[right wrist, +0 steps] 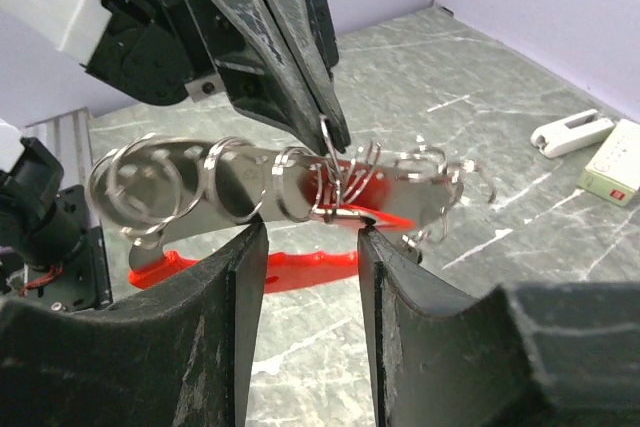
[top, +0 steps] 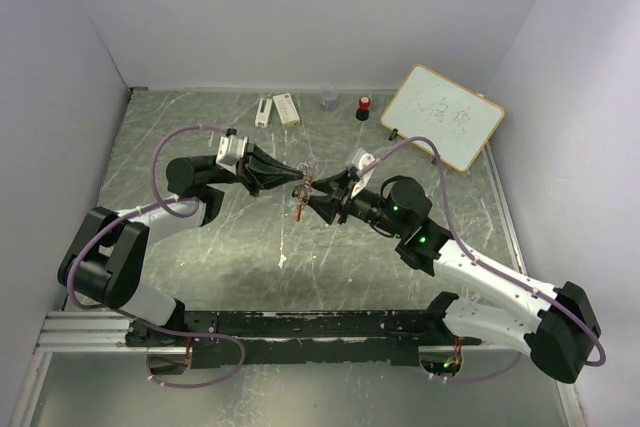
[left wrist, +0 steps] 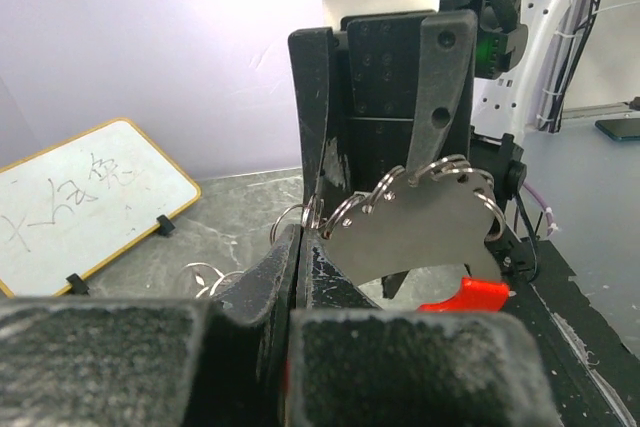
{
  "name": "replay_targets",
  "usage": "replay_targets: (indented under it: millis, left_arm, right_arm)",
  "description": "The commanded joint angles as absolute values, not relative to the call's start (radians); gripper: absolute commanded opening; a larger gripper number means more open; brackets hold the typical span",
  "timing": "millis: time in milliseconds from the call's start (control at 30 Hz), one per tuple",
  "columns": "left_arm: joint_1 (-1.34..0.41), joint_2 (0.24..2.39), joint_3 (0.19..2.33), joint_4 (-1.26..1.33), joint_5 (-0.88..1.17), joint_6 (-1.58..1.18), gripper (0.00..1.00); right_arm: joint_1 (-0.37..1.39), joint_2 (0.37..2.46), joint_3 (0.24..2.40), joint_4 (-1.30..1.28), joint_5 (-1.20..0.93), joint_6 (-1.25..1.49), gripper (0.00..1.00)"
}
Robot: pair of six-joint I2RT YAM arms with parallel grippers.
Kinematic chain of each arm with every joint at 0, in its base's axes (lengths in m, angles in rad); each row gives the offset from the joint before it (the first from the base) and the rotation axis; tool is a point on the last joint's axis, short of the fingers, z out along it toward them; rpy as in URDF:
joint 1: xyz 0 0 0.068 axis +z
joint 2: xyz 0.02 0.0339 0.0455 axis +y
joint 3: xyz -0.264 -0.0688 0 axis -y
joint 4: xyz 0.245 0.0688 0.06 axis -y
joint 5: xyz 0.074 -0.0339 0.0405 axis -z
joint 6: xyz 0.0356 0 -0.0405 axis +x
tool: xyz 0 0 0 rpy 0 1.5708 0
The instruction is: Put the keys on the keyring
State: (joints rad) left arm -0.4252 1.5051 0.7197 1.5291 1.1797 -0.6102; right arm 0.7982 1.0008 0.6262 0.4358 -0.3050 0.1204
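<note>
The marbled table (top: 200,267) carries a whiteboard (top: 443,115) at two o'clock from its centre, and the two arms meet over that centre. The left gripper (top: 298,184) reaches in from nine o'clock. Its jaws are pressed together on one thin wire loop (right wrist: 323,162) of the keyring (right wrist: 230,182), which hangs clear of the table. The right gripper (top: 320,199) comes in from four o'clock. Its jaws stand partly spread, the curved grey piece (left wrist: 420,232) lies across their tips, and nothing shows clamped between them. The red fob (right wrist: 300,259) hangs at six o'clock under the grey piece, and several more small loops line that piece's upper edge. I cannot pick out either of the keys in any view, on the ring or off it. The job looks early to me: the ring is steadied, and both keys have yet to be threaded on.
</note>
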Motion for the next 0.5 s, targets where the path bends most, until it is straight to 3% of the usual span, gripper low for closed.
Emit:
replay_targets:
  millis: [0,467]
  left_arm:
    - [-0.436,1.471,0.75,1.811,1.199,-0.628,0.07]
    - [-0.439,1.458,0.75,1.811,1.209,-0.641,0.07]
  right_arm:
    - [0.801,0.986,0.609,0.405,-0.256,0.087,0.42]
    - [0.801,1.012,0.572,0.501,-0.219,0.034,0.43]
